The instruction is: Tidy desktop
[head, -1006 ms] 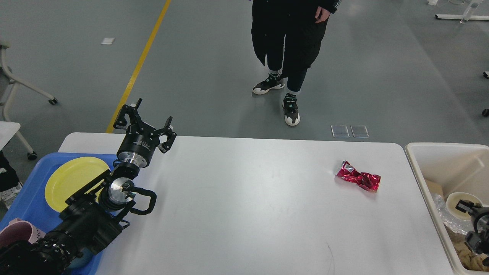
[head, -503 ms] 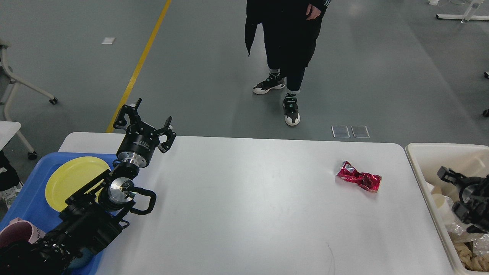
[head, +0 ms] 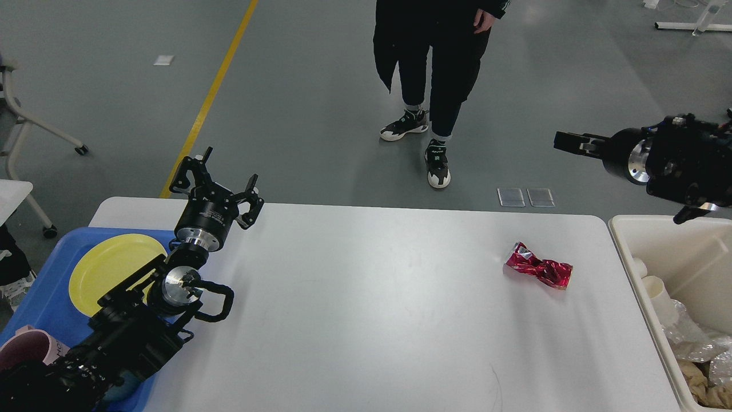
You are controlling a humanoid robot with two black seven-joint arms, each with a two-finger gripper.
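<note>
The large smooth white rectangular tabletop (head: 366, 297) with rounded corners fills the lower half of the head view, running from the blue plastic tray (head: 51, 269) at its left end to the cream-white deep rectangular bin (head: 623, 240) at its right end. A person in dark clothes and black-and-white sneakers (head: 434, 57) stands on the grey floor (head: 309, 103) beyond the far edge, and a yellow line (head: 209, 97) runs along that floor on the left. The left black arm reaches in from the lower left over the tray, and its left gripper (head: 220, 180) hangs above the tabletop's far left corner, jaws spread wide with nothing between them. The right black arm comes in from the right edge, raised above the bin, and its right gripper (head: 569, 142) points left over the floor; seen side-on, its fingers blur into one dark bar, so I cannot tell how far the jaws stand apart, and nothing shows in them. In the tray lies a round yellow plate (head: 108, 269), with a pink cup (head: 28, 349) near the tray's front. Inside the bin sit a pale cylindrical cup (head: 657, 292), crumpled clear plastic (head: 686, 337) and beige scraps (head: 700, 383). A crumpled shiny red foil wrapper (head: 537, 268) lies alone on the tabletop's right part, near the bin.
</note>
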